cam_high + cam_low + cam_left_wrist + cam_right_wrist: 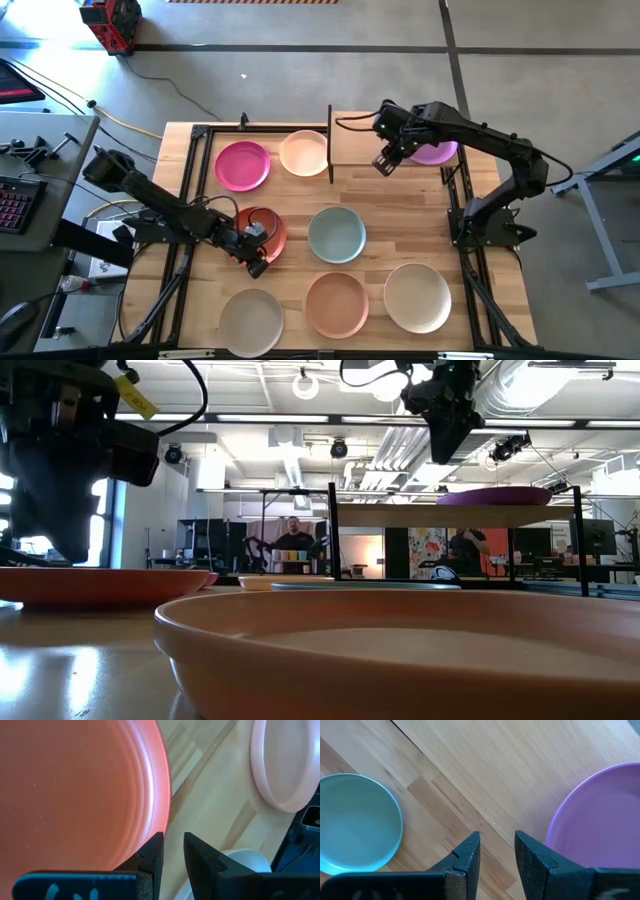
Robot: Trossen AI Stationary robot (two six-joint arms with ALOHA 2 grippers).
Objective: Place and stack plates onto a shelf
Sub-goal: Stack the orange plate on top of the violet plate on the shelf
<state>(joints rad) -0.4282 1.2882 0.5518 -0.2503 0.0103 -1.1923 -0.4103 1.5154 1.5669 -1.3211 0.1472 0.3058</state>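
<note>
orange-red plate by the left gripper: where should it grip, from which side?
Probably the rim. The orange-red plate lies flat on the table and is shallow, so only its thin raised edge fits between two fingers. The left gripper is slightly open beside the rim; shifting over to straddle it from above, one finger inside and one outside, looks best.

No legible text, label, brand, number or sign anywhere.

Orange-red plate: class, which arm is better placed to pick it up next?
Left. Its gripper hovers open at the orange-red plate's rim; the right gripper is over the shelf.
</note>
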